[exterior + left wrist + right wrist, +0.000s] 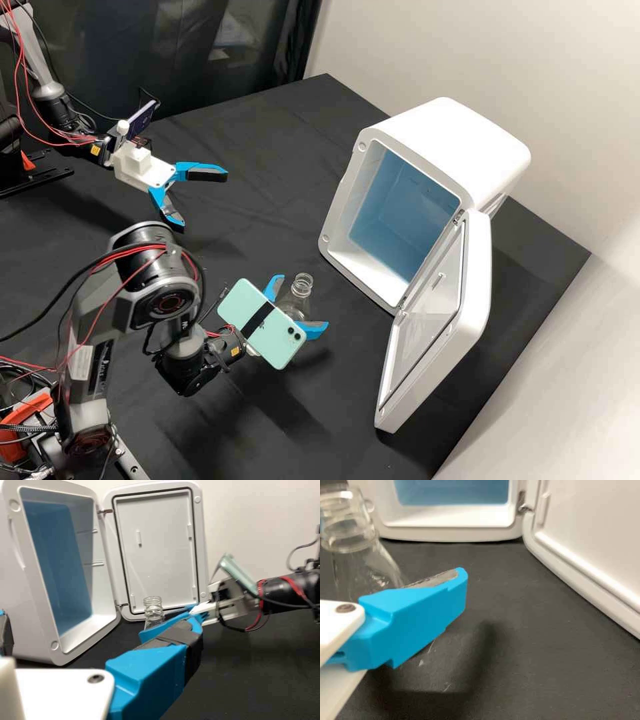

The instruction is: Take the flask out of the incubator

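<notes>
Between the blue fingers of the right tool (301, 301) stands the flask (300, 293), a clear glass one with an uncapped neck, upright on the black counter (267, 167). The fingers are spread wider than the flask's body, one on each side. In the right wrist view the grey pad of one finger (432, 579) lies just beside the glass, but I cannot tell whether it touches. A mint-green phone (261, 323) is strapped on just behind this tool.

Ahead of the right tool, past the flask, sits the white incubator (440, 133), its blue-lined chamber facing the arms. Its door (460, 313) is swung fully open and stands just beside the tool's outer finger. The flask is outside the chamber, near its lower front rim.

The left tool (203, 201) hangs above the counter well apart from the flask. Its fingers are spread wide and hold nothing, and they point toward the incubator.
</notes>
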Available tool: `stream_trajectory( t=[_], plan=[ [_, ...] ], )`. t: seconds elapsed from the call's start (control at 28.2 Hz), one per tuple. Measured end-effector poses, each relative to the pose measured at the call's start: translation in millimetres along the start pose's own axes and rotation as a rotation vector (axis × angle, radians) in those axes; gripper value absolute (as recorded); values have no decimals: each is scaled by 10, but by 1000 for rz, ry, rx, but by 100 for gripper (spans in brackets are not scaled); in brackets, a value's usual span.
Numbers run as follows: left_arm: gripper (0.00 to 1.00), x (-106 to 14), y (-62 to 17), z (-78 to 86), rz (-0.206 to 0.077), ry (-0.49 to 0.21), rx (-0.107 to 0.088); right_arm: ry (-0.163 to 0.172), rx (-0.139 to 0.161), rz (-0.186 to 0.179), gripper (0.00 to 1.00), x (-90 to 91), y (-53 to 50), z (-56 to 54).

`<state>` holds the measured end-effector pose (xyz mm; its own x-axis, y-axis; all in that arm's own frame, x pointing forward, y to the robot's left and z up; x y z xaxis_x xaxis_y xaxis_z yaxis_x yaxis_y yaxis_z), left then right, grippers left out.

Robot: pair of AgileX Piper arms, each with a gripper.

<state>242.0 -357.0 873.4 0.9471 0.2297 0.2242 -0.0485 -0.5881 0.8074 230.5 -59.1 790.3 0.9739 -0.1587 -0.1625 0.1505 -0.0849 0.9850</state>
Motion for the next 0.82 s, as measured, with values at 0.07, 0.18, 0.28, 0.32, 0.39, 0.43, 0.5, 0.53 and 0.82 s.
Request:
stream_trajectory(
  t=[0.07, 0.18, 0.28, 0.32, 0.39, 0.43, 0.5, 0.53, 0.82],
  plan=[
    [100, 2, 1, 2, 3, 11, -8, 3, 6, 22, 100, -54, 26, -32],
    [100, 2, 0, 6, 4, 16, -12, 6, 38, 36, 100, -123, 35, -61],
    [100, 3, 0, 7, 4, 16, -13, 5, 75, 53, 100, -182, 61, -68],
    [100, 3, 0, 7, 4, 16, -13, 8, 81, 59, 100, -188, 74, -71],
    [100, 3, 0, 7, 4, 16, -13, 5, 98, 63, 100, -193, 81, -64],
    [100, 3, 0, 7, 4, 16, -13, 2, 101, 66, 100, -196, 89, -57],
    [100, 3, 0, 7, 4, 16, -13, 5, 121, 66, 100, -204, 105, -47],
    [100, 3, 0, 7, 4, 16, -13, 6, 123, 64, 100, -206, 106, -44],
    [100, 3, 0, 7, 4, 16, -13, 31, 168, 75, 100, -272, 175, -54]
  ],
)
